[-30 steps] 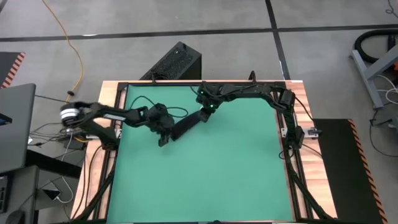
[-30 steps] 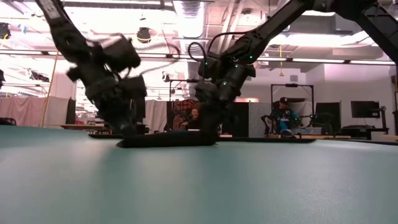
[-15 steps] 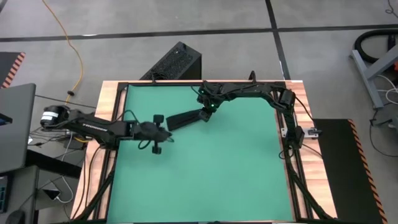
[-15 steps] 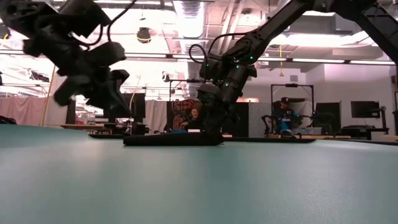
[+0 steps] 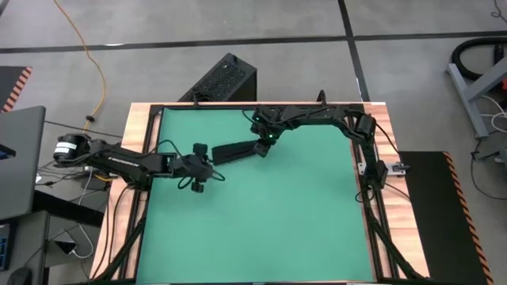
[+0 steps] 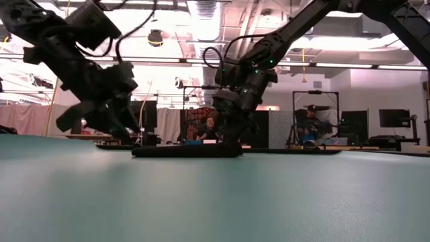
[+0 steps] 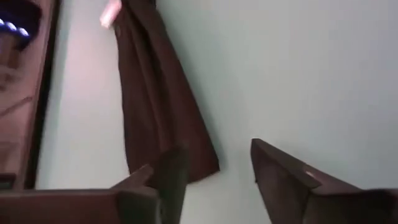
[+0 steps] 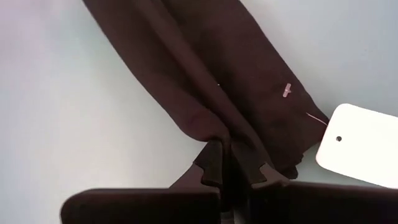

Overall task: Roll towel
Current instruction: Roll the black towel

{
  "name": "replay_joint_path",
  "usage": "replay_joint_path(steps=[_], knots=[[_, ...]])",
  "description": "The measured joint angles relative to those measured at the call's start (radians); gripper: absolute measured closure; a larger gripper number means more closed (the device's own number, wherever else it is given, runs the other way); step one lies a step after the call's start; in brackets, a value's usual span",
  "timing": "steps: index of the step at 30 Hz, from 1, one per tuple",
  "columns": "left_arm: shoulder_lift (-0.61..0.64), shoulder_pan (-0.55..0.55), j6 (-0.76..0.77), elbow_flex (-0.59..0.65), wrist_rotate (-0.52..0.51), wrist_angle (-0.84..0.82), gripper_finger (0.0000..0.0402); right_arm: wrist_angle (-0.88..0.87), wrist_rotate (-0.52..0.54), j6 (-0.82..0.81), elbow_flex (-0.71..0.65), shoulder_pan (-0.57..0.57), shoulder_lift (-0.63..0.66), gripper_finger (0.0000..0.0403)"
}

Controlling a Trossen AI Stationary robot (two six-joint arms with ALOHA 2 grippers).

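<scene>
The towel [image 5: 236, 150] lies on the green desk [image 5: 269, 229] as a long, narrow, folded black strip, flat against the surface in the low view [image 6: 186, 152]. A small white tag [image 8: 359, 154] sits at one of its ends, the end where the right arm works.

The right claw [image 5: 262, 146] is down at that end of the towel, its two dark fingers [image 8: 214, 163] pinched together on a fold of the cloth (the fabric bunches into a crease right at the fingertips). In the low view this arm comes down onto the towel's end and touches it.

The left claw [image 5: 200, 176] is just beside the towel's other end, apart from it and lifted off the desk in the low view [image 6: 101, 121]. Its fingers [image 7: 171, 171] stand wide with nothing between them; the towel's end lies on the desk just past one of them, not gripped.
</scene>
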State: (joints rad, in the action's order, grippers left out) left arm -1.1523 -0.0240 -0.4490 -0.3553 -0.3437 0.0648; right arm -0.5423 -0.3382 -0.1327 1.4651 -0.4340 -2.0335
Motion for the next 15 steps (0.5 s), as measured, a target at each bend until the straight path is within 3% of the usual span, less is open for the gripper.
replay_joint_path(steps=[5,11,15], knots=[[-0.095,-0.037,-0.033,-0.001,0.022,0.024,0.0205,0.001,0.000,0.002,0.000,0.004,0.000,0.0384],[-0.244,-0.053,-0.088,-0.003,-0.060,0.165,0.0207,0.003,0.000,0.002,0.000,0.008,0.000,0.0384],[-0.277,-0.056,-0.089,-0.003,-0.103,0.208,0.0209,0.002,-0.001,0.002,0.000,0.015,0.000,0.0384]])
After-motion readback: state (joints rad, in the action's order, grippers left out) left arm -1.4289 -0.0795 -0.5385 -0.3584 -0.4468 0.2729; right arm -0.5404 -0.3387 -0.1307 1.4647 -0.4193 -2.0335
